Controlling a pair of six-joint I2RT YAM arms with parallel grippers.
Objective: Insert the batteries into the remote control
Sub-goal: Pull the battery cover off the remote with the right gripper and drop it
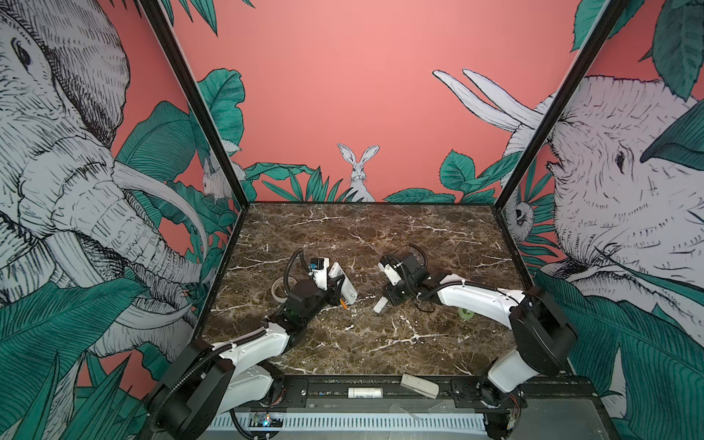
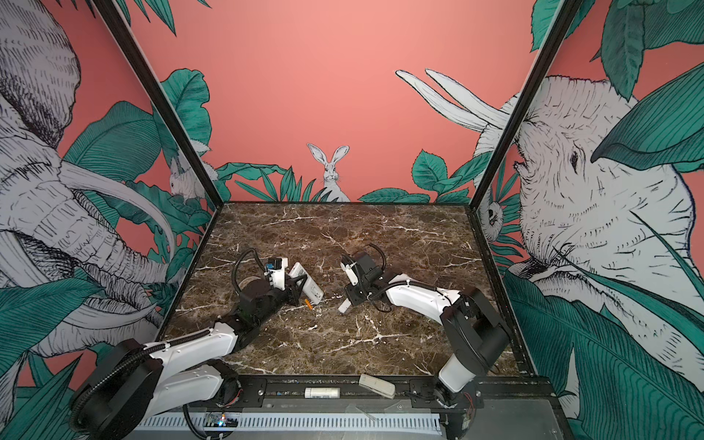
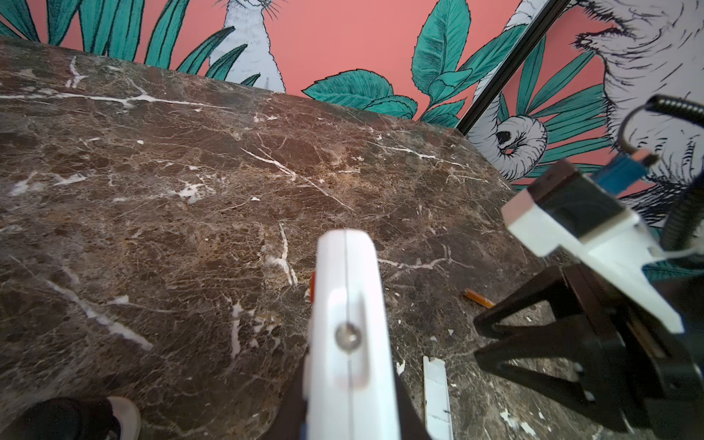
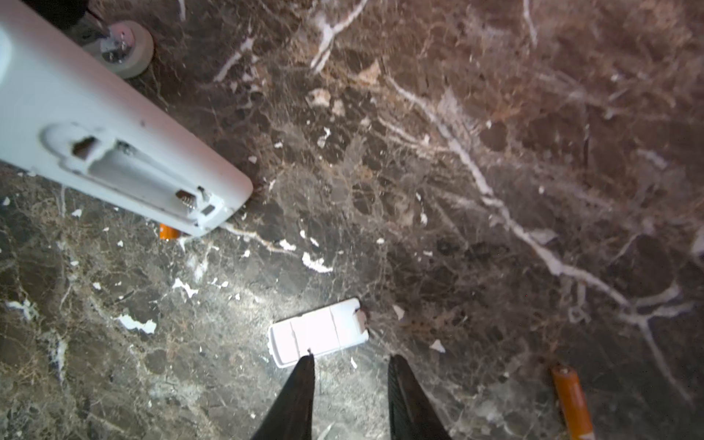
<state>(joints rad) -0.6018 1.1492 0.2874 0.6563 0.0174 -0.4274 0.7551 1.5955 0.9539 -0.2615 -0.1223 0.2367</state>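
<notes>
Just beside the cover (image 4: 318, 335), right end effector (image 4: 352, 358), jaws apart.

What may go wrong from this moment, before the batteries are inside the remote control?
1. One battery lies partly hidden by the lower end of the remote control held by the left gripper; lowering it might trap or roll the battery.
2. The battery cover lies just ahead of the open right gripper, which might knock it while reaching for the other battery.

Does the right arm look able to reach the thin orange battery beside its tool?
Likely yes: the thin orange cylindrical battery lies uncovered on the brown marble tabletop beside the open right tool, clear of the flat white plastic cover.
</notes>
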